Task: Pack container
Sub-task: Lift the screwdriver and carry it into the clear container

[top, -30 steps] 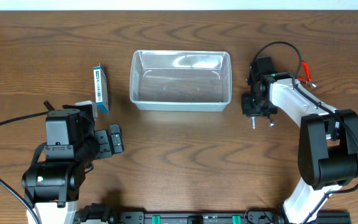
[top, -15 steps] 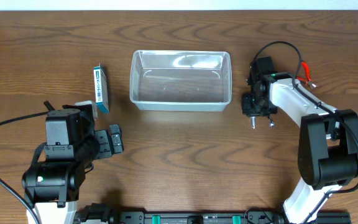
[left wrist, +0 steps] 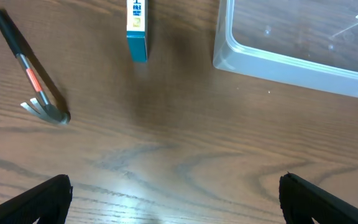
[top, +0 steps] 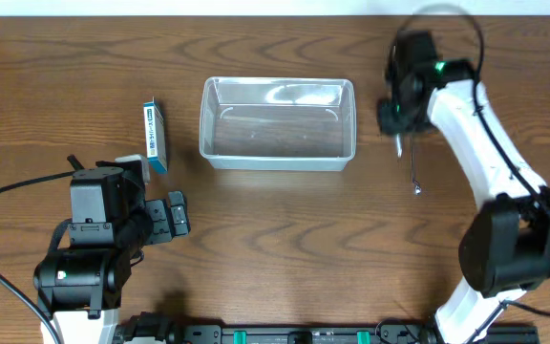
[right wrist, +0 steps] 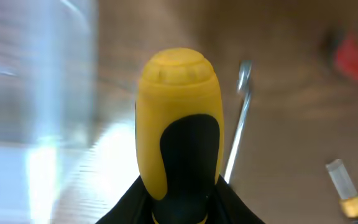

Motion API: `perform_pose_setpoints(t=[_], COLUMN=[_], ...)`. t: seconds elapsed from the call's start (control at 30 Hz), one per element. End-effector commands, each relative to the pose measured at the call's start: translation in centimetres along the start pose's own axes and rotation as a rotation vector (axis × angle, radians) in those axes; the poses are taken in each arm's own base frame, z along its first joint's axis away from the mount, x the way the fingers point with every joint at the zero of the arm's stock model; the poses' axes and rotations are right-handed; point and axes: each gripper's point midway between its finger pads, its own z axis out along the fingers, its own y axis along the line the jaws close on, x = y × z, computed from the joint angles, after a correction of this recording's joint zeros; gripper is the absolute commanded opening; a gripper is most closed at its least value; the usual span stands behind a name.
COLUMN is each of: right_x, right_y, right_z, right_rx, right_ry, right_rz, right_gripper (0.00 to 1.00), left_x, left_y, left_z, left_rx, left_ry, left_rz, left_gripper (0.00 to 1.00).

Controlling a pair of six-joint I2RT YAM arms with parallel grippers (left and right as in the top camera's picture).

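The clear plastic container (top: 278,158) stands empty at the middle back of the table; its near wall shows in the left wrist view (left wrist: 291,65). My right gripper (top: 396,117) hangs just beyond the container's right wall and is shut on a tool with a yellow-and-black handle (right wrist: 179,112). Its black fingers (right wrist: 182,202) clamp the handle's lower end, and the tool's working end shows just in front of them. My left gripper (top: 175,215) is open and empty at the front left, its fingers (left wrist: 179,205) spread wide over bare wood.
A small blue-and-white box (top: 156,137) lies left of the container. A hammer (left wrist: 33,74) with a black handle and an orange band lies further left. A thin metal rod-like tool (top: 413,170) lies on the table near the right gripper. A blurred red object (right wrist: 356,53) lies further right.
My right arm has swung toward the back of the table with the yellow-handled tool, from near the container's front right corner to beside its right wall. The left arm has not moved.
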Motion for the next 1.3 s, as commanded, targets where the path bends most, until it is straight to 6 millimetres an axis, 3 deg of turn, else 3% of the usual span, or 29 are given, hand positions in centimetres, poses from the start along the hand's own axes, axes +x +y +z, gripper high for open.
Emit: perform_pose_setpoints(t=[0.0, 0.1, 0.27, 0.4, 0.53, 0.77, 0.97, 1.13, 1.23, 1.27], right_x=[-2.6, -2.9, -3.0, -5.0, -4.8, -1.3, 0.6, 0.9, 0.9, 0.9], right_y=[3.3, 7.4, 13.3, 16.3, 19.1, 20.8, 21.4, 21.4, 21.4, 21.4], right_z=[-5.3, -6.8, -7.2, -6.4, -3.1, 5.5, 8.6, 9.0, 9.0, 9.0], right_rx=[-0.016, -0.085, -0.175, -0.203, -0.305, -0.380, -0.413, -0.417, -0.416, -0.416], right_ry=[-0.134, -0.192, -0.313, -0.413, -0.407, -0.208, -0.118, -0.104, -0.103, -0.102], right_rz=[-0.337, -0.653, -1.100, -1.148, -1.205, -1.297, -1.308, -1.307, -1.302, -1.295], right_gripper=[0.01, 0.01, 0.01, 0.01, 0.01, 0.01, 0.02, 0.21, 0.48, 0.52], left_x=[-0.5, -0.5, -0.5, -0.5, -0.5, -0.5, -0.5, -0.5, -0.5, -0.5], left_y=[-0.1, -0.1, 0.0, 0.0, 0.0, 0.0, 0.0, 0.0, 0.0, 0.0], left_z=[-0.5, -0.5, -0.5, -0.5, -0.5, -0.5, -0.5, -0.5, -0.5, -0.5], left_rx=[-0.003, -0.003, -0.004, -0.004, -0.004, -0.004, -0.004, -0.004, -0.004, -0.004], left_ry=[-0.018, -0.018, -0.018, -0.018, -0.018, -0.017, -0.017, -0.017, -0.017, -0.017], left_rz=[0.021, 0.020, 0.020, 0.020, 0.020, 0.020, 0.020, 0.020, 0.020, 0.020], left_gripper=[0.98, 0.98, 0.98, 0.98, 0.98, 0.98, 0.98, 0.98, 0.98, 0.98])
